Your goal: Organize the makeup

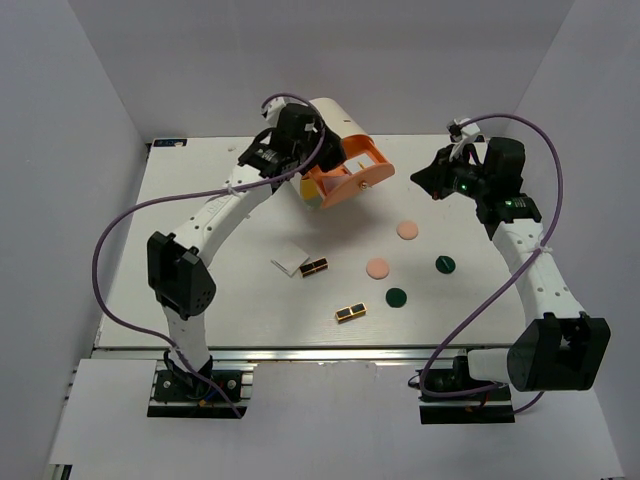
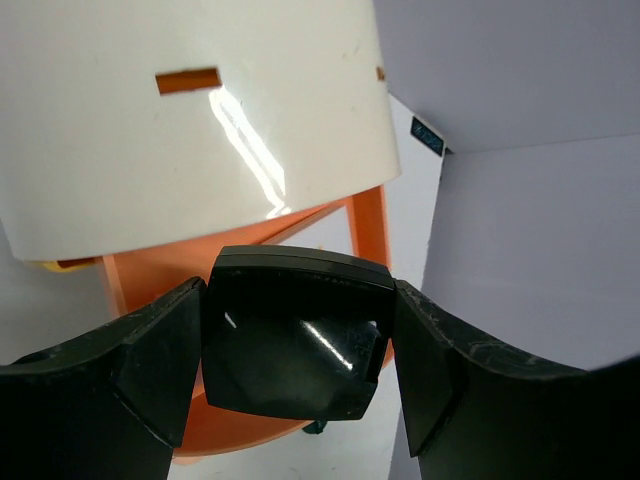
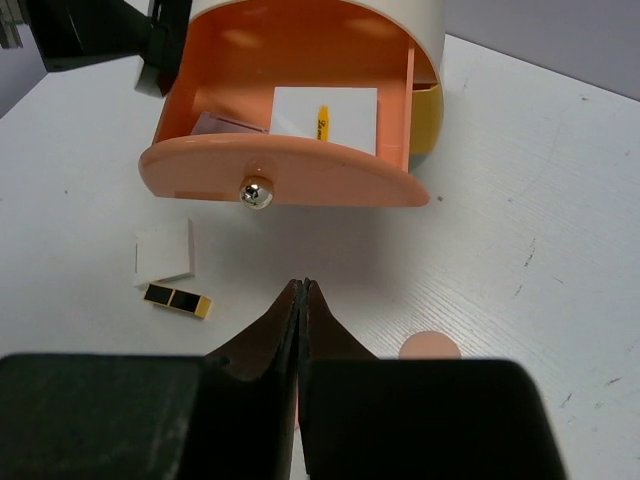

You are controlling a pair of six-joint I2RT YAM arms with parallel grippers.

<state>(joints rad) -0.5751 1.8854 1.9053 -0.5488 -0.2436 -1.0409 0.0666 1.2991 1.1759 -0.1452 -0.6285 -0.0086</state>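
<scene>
Right claw (image 3: 302, 285) pinched shut on nothing high above the surface (image 3: 520, 220), well clear of the peach disc (image 3: 430, 346), left claw (image 2: 298, 290) gripping a black block (image 2: 290, 350): if I dive closed, I reckon I'll only shove that disc away.

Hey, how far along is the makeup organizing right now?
Done: the open orange drawer already holds a white card and a pinkish pad. In hand: the left gripper clamps a glossy black piece near that drawer; the right gripper is shut and empty. Left: two peach discs, two green discs, two black-and-gold palettes and a loose white sheet lie on the table.
</scene>
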